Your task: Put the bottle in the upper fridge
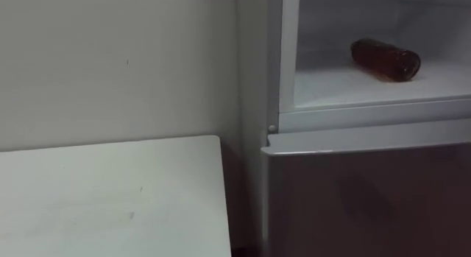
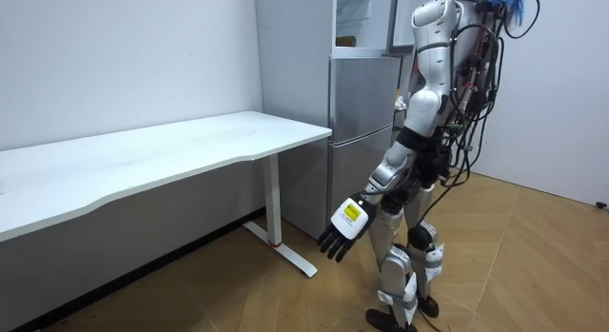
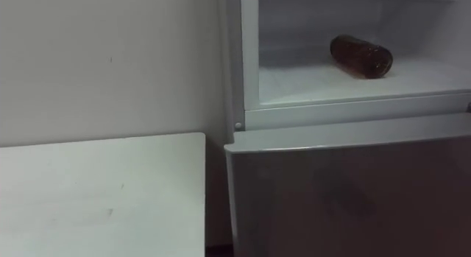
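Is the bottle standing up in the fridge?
No, the bottle lies on its side in the fridge.

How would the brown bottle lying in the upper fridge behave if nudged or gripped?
The bottle lies on its side on the shelf, so a nudge across its length would probably roll it. Its smooth brown body looks rigid, likely stiff and perhaps slippery. Fill is unclear, so weight is uncertain.

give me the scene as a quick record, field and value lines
upper fridge: open
bottle: brown, lying on its side on the upper fridge shelf
lower door: shut
left hand: open, hanging at the robot's side, holding nothing
table: white, beside the lower door, on the robot's left
robot: stands facing the upper fridge
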You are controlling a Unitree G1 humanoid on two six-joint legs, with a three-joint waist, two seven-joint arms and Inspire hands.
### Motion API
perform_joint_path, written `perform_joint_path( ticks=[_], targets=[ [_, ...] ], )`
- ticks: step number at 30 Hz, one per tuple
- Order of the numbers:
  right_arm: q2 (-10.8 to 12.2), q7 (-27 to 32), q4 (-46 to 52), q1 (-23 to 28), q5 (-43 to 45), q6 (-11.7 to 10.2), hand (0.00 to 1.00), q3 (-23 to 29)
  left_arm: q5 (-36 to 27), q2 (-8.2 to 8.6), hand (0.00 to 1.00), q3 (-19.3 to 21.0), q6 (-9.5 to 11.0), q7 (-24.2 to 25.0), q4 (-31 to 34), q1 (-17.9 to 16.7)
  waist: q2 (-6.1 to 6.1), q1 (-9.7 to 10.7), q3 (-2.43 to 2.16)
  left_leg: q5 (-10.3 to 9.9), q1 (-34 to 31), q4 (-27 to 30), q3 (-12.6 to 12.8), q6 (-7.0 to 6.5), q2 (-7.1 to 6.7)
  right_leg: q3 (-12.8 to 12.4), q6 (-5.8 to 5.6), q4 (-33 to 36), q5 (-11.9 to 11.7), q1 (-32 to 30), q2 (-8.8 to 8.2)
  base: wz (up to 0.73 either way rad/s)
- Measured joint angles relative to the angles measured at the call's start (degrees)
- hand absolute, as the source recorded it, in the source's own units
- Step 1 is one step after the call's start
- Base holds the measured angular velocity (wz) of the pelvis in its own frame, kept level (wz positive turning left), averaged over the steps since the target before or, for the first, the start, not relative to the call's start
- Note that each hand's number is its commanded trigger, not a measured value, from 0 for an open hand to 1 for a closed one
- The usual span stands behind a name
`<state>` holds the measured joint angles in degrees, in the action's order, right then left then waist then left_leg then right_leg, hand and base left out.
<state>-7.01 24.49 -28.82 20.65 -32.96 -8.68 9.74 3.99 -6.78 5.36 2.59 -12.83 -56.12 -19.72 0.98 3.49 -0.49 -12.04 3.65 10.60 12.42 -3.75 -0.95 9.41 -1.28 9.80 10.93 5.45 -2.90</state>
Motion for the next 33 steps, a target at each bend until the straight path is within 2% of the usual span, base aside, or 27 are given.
perform_joint_path(
  ticks=[7,9,14,17,20,23,26,27,30,33],
  targets=[
    [-0.3,-2.9,-13.9,1.7,-0.7,0.1,0.0,-1.2,-0.1,0.0,0.0,0.1,0.0,0.0,0.0,-0.4,-0.02,-0.4,-0.04,0.0,0.2,0.0,0.0,0.01,0.01,0.0,0.01,0.0,0.1,0.1,0.05,0.0],
    [-0.3,-4.7,-17.6,1.5,-1.8,0.8,0.0,-1.4,-0.1,0.04,0.0,0.1,0.0,0.5,0.0,-0.4,-0.11,-0.5,-0.05,0.0,0.7,0.0,0.0,0.02,-0.02,0.0,0.0,0.0,0.1,0.4,0.04,0.0],
    [-0.3,-8.5,-20.4,0.7,-6.1,1.3,0.0,-1.2,-0.1,-0.05,0.0,0.2,0.0,2.4,-0.2,-0.5,-0.11,-0.2,-0.01,-0.1,1.1,-0.2,0.1,0.1,-0.02,-0.5,0.04,0.0,0.2,0.6,0.11,-0.03],
    [-0.3,-9.9,-20.7,0.3,-6.8,1.4,0.0,0.0,-0.1,-0.38,0.0,0.4,0.0,3.6,-0.3,-1.0,-0.07,0.0,0.18,-0.1,1.3,-0.3,0.1,0.1,-0.02,-0.9,0.04,0.0,0.2,0.7,0.18,0.0],
    [-0.4,-10.3,-20.7,-0.9,-9.6,2.5,0.0,1.7,-0.1,-0.63,0.0,0.9,-0.1,4.0,-0.2,-1.6,-0.35,0.9,0.27,-0.1,1.2,-0.2,0.1,0.1,-0.02,-0.9,0.03,-0.1,0.2,0.7,0.18,0.0],
    [-0.4,-10.1,-20.7,-1.6,-14.3,2.6,0.0,3.7,-0.1,-0.72,0.0,1.3,-0.2,4.7,-0.2,-2.0,-0.62,1.4,0.26,-0.1,1.1,-0.3,0.1,0.09,-0.06,-0.9,-0.01,-0.1,0.2,0.5,0.12,0.0],
    [-0.4,-8.9,-19.4,-3.0,-20.3,3.4,0.0,7.8,-0.2,-0.67,0.0,1.5,-0.2,4.7,0.0,-1.8,-1.02,2.6,0.29,-0.1,1.1,-0.7,0.2,0.11,-0.13,-1.2,-0.05,0.0,0.4,0.3,0.14,-0.02],
    [-0.4,-7.5,-16.9,-3.0,-24.2,3.5,0.0,10.1,-1.2,-0.68,0.0,1.5,-0.3,4.7,0.3,-2.2,-1.29,2.9,0.12,-0.1,1.2,-1.0,0.4,0.11,-0.15,-1.4,-0.08,0.0,0.5,0.3,0.15,-0.06],
    [-0.5,-4.0,-9.8,-2.9,-31.6,3.2,0.0,14.9,-1.4,-0.73,0.0,2.6,-0.6,4.5,0.9,-2.3,-1.53,4.2,0.09,-0.1,1.2,-1.0,0.7,0.11,-0.27,-1.4,-0.13,0.1,0.5,0.2,0.11,-0.06],
    [-0.5,-0.6,-1.3,-2.9,-34.6,2.7,0.0,18.1,-1.1,-0.73,0.0,3.8,-0.7,4.5,2.0,-2.0,-1.87,4.7,0.15,-0.1,1.6,-1.5,1.2,0.11,-0.3,-1.7,-0.16,0.4,0.5,0.1,0.11,-0.11]
  ],
)
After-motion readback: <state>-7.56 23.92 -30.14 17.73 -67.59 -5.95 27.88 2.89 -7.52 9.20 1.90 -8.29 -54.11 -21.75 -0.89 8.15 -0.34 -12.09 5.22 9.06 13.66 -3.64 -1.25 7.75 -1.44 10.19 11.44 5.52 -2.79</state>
